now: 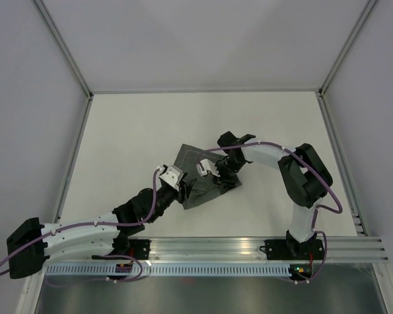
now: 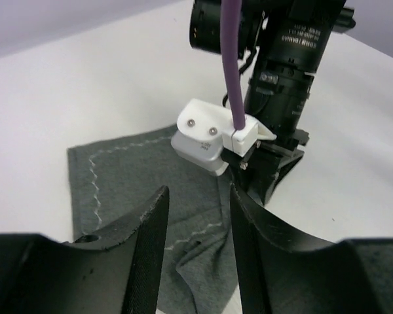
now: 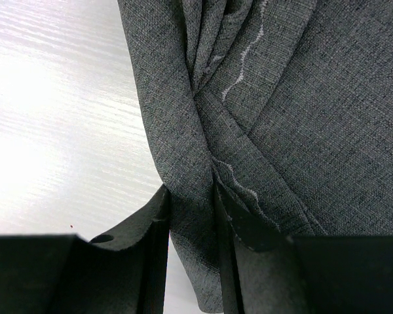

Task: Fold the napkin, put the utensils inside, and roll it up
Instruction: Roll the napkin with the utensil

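The napkin (image 1: 198, 157) is a dark grey cloth with a pale stitched line, lying rumpled on the white table between the two arms. My right gripper (image 3: 191, 196) is shut on a bunched fold of the napkin (image 3: 314, 98), and cloth fills the gap between its fingers. My left gripper (image 2: 198, 196) is held well above the napkin's (image 2: 131, 176) near corner with its jaws apart. A wrinkled fold lies loose under the gap, pinched by neither finger. From above, the left gripper (image 1: 185, 188) sits at the cloth's left edge and the right gripper (image 1: 217, 175) at its near right edge. The utensils are out of view.
The right arm's wrist with its white mount (image 2: 213, 134) and purple cable (image 2: 230, 59) stands close in front of the left gripper. White walls (image 1: 196, 39) enclose the table on three sides. An aluminium rail (image 1: 249, 252) runs along the near edge.
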You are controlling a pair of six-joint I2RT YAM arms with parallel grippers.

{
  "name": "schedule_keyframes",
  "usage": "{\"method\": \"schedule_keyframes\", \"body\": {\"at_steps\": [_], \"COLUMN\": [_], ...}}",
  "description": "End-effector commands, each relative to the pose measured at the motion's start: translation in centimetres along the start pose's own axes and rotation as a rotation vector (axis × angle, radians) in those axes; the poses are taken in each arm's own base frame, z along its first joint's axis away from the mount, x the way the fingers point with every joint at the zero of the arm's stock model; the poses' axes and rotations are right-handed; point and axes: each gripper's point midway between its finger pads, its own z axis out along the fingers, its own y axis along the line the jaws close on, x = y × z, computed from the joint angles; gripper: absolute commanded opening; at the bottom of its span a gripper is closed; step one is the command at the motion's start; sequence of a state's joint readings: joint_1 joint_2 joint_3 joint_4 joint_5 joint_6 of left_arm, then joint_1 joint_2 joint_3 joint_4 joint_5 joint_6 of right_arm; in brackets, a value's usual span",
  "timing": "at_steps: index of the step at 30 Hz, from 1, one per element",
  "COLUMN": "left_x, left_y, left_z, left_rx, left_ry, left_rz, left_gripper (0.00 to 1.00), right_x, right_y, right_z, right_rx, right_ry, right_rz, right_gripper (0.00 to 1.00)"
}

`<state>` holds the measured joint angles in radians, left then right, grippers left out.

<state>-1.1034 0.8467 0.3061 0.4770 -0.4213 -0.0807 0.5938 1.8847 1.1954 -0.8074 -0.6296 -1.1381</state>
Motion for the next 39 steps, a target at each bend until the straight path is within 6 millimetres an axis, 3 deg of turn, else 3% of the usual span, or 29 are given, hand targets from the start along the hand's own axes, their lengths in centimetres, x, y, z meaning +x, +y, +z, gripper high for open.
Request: {"method": "schedule_keyframes", "body": {"at_steps": [1, 7, 9, 11, 16, 17, 20, 23, 24, 31, 35, 39], "left_x": [-4.7, -9.8, -10.7, -10.2, -4.0, -1.8, 1.4, 3.3, 5.1, 10.7, 12.6, 13.2], "left_y": [1.1, 0.9, 0.2, -1.1, -5.3, -6.4, -8.3, -9.4, -9.5, -9.0, -7.9, -7.1], "left_z": [-0.3, -2.1, -2.2, -1.4, 1.8, 2.7, 3.8, 4.3, 4.4, 5.4, 5.8, 6.0], "left_rx": [-0.109, -0.158, -0.118, -0.064, 0.071, 0.103, 0.178, 0.222, 0.239, 0.241, 0.236, 0.23], "left_ry": [-0.152, -0.283, -0.29, -0.204, 0.092, 0.162, 0.243, 0.288, 0.339, 0.504, 0.533, 0.536], "left_rz": [0.071, 0.147, 0.166, 0.232, 0.449, 0.496, 0.536, 0.55, 0.573, 0.619, 0.575, 0.549], "left_gripper": [0.48, 0.5, 0.52, 0.53, 0.5, 0.49, 0.48, 0.49, 0.49, 0.56, 0.55, 0.53], "right_x": [3.7, 3.8, 3.8, 3.8, 3.9, 3.8, 4.0, 3.8, 3.9, 3.9, 4.0, 4.0], "right_y": [1.3, 1.1, 1.2, 1.0, 1.1, 1.1, 1.3, 1.0, 1.1, 0.9, 0.8, 0.7], "right_z": [1.8, 1.8, 1.8, 1.8, 1.9, 1.9, 2.1, 2.0, 2.0, 2.1, 2.1, 2.1], "right_rx": [-0.088, -0.1, -0.106, -0.11, -0.134, -0.135, -0.153, -0.158, -0.166, -0.171, -0.171, -0.172], "right_ry": [0.095, 0.094, 0.095, 0.096, 0.101, 0.1, 0.107, 0.106, 0.109, 0.109, 0.109, 0.108], "right_rz": [0.082, 0.11, 0.115, 0.116, 0.134, 0.134, 0.149, 0.158, 0.164, 0.171, 0.176, 0.182], "right_gripper": [0.0, 0.0, 0.0, 0.0, 0.01, 0.0, 0.01, 0.01, 0.0, 0.01, 0.01, 0.01]}}
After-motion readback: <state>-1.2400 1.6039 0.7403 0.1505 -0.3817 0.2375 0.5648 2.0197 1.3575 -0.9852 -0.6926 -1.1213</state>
